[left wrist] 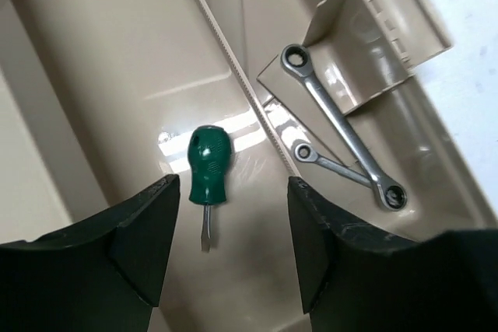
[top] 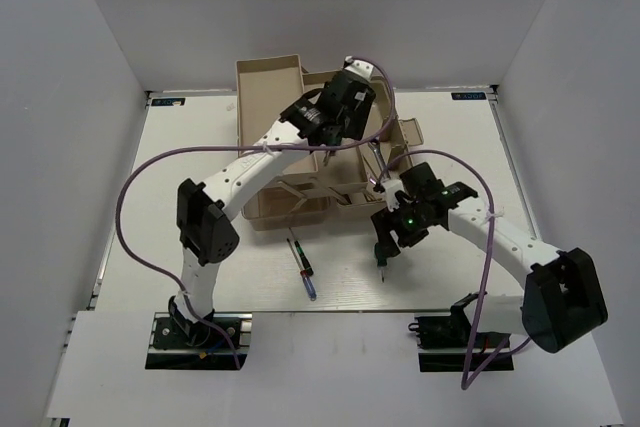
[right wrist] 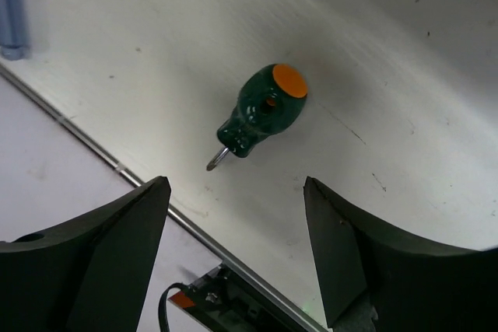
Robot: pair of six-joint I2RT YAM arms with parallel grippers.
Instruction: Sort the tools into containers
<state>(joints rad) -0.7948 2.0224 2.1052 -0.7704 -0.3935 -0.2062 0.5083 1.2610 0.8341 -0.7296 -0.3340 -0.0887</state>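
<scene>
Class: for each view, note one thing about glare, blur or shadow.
Left wrist: glare on the tray floor beside the green screwdriver. Right wrist: the orange-capped screwdriver is sharp, the blue tool at the corner blurred. Top: even light, faint shadows.

Bright, even light from above fills the white-walled cell. Shadows on the white desk in front of the long beige plastic toolbox are soft and faint. Inside the toolbox, white glare streaks the glossy floor, and the hinged beige flap on its wall is smeared by blur. In the right wrist view, the thin blue-handled screwdriver is out of focus.
</scene>
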